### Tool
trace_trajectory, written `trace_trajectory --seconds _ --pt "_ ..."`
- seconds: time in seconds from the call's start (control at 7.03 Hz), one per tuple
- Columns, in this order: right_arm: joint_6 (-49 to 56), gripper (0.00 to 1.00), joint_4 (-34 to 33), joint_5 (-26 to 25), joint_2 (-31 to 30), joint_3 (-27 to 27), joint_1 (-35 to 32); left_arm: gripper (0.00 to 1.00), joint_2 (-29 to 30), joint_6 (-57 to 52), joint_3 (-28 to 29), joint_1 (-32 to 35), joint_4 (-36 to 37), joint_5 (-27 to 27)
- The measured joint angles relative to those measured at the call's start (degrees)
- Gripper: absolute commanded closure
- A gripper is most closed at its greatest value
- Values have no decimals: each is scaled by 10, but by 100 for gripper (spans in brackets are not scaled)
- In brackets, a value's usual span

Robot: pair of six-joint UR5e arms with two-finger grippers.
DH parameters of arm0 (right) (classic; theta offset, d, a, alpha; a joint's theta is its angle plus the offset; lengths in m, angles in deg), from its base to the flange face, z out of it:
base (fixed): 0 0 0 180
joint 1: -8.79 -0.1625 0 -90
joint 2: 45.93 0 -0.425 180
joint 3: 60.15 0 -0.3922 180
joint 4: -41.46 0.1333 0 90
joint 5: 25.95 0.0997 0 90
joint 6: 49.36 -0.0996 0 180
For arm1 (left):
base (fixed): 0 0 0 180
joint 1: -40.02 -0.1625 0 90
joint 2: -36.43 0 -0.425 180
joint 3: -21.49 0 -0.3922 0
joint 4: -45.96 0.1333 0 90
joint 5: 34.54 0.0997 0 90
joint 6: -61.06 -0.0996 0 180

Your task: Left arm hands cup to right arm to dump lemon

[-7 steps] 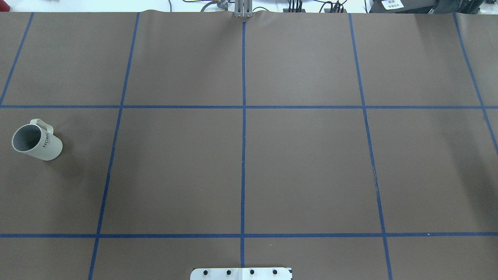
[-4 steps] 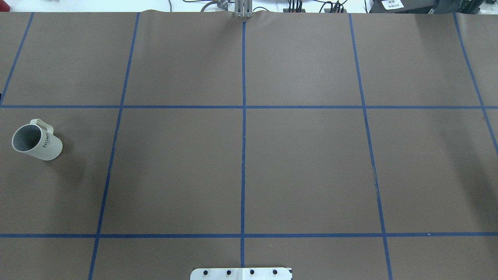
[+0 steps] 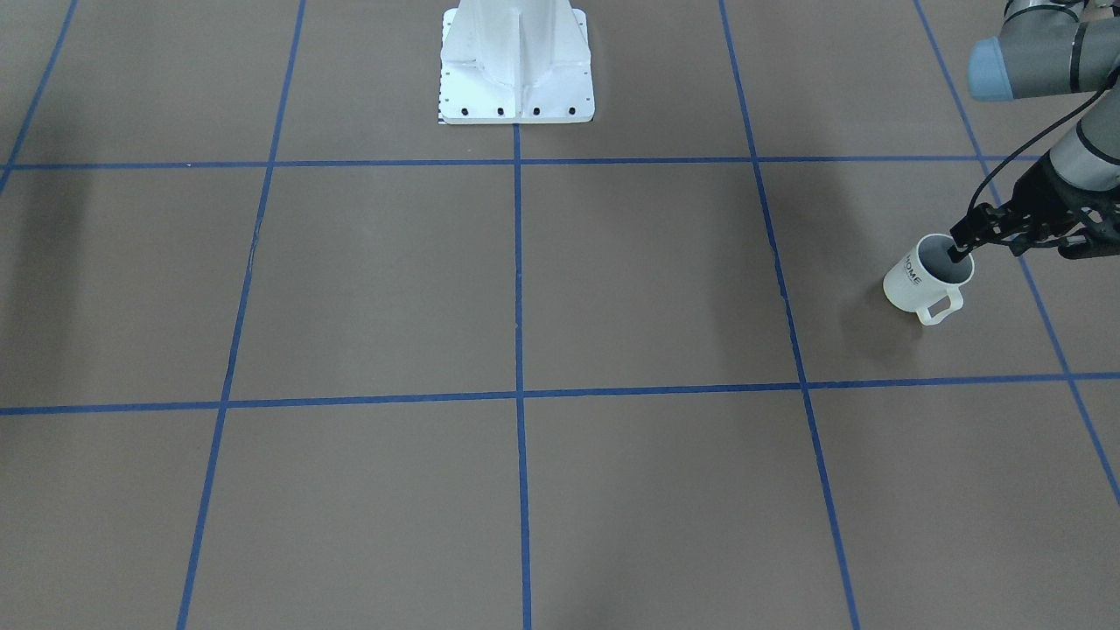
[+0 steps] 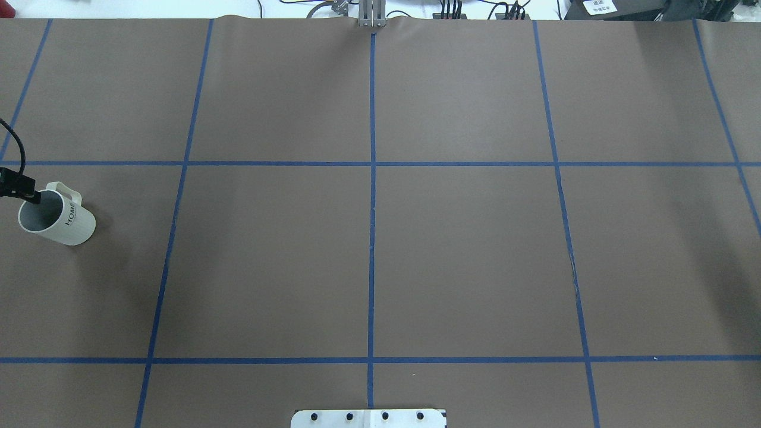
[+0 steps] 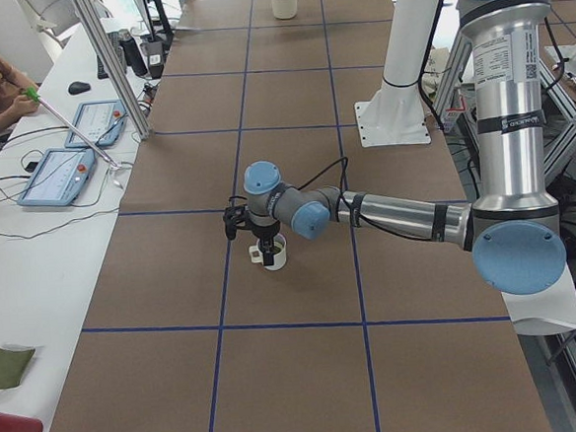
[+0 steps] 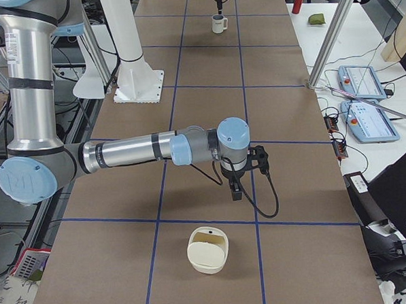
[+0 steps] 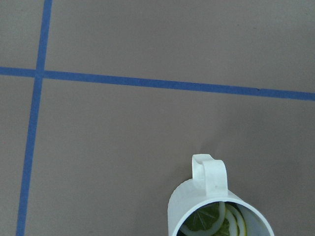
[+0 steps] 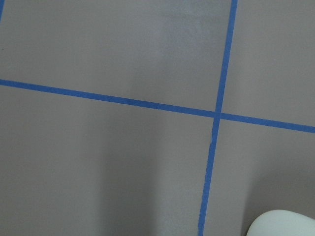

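Note:
The cream-white cup with "HOME" lettering stands upright at the table's far left; it also shows in the front view. In the left wrist view the cup holds the lemon, a yellow-green slice lying inside. My left gripper hangs over the cup's robot-side rim. It looks open, with its fingertips still above the cup. In the overhead view the left gripper barely enters at the left edge. My right gripper hovers low over bare table far from the cup; whether it is open or shut I cannot tell.
A cream bowl-like container sits on the table just in front of the right gripper; its rim shows in the right wrist view. The white robot base stands mid-table. Operator tablets lie beside the table.
My left gripper has come into the overhead view from the left edge and now hangs over the cup's rim. The cup has not moved.

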Motion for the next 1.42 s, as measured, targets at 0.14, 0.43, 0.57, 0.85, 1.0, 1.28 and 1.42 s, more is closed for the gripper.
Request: trace_trajectory --seconds 0.14,0.43,0.57,0.85,1.0,1.28,1.42 --pt "0 0 0 7 0 0 0 4 0 3 8 -11 -4 2" --pt "1 0 0 13 0 0 0 55 4 3 35 -20 -11 8" --pt "1 0 1 14 -1 0 0 93 6 2 43 -21 -15 12" --pt "0 0 2 14 0 -1 1 100 10 6 38 -22 -17 11" --pt "0 0 1 14 0 -3 2 100 10 9 26 -22 -16 9" --pt "-6 0 0 12 22 -8 9 100 11 10 17 -21 -12 -14" --pt "-33 0 0 10 50 -6 11 100 14 11 15 -11 -11 -57"
